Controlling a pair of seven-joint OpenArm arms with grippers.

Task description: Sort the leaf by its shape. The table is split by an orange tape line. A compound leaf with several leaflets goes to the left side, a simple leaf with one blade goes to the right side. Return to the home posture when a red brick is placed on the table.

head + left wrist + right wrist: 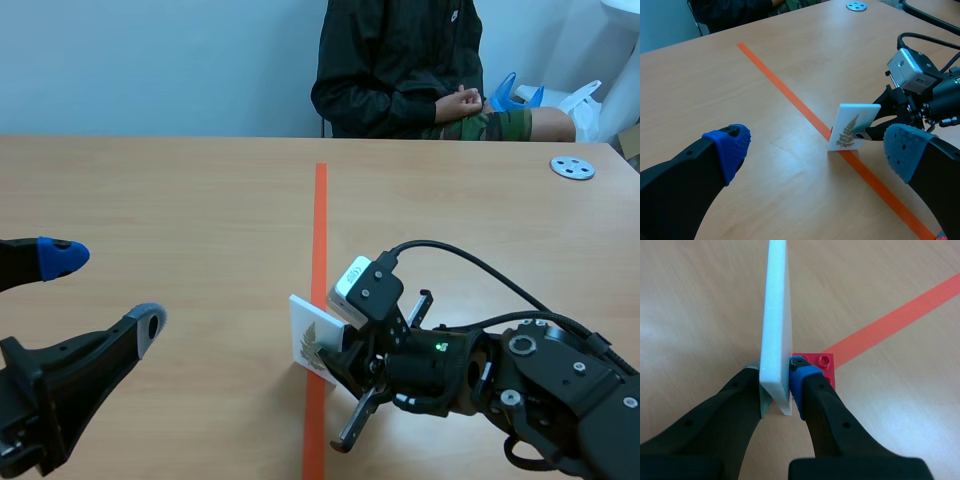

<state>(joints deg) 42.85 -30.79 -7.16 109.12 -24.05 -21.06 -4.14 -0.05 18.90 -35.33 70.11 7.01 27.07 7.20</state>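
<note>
Right claw (338,352) gripping leaf card (308,335) upright, card standing on tape line (320,220) toward table's near edge; red brick (819,361) just beside card; left claw (105,290) hanging open

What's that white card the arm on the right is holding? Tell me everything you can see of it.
The white card is a thick, flat, foam-like board, printed on one face with a brownish-green fern-like leaf of many leaflets. It stands upright, lower edge at the table, by the orange tape line, pinched across both faces by the right gripper. A small red brick lies close by its other face; whether they touch is unclear.
</note>
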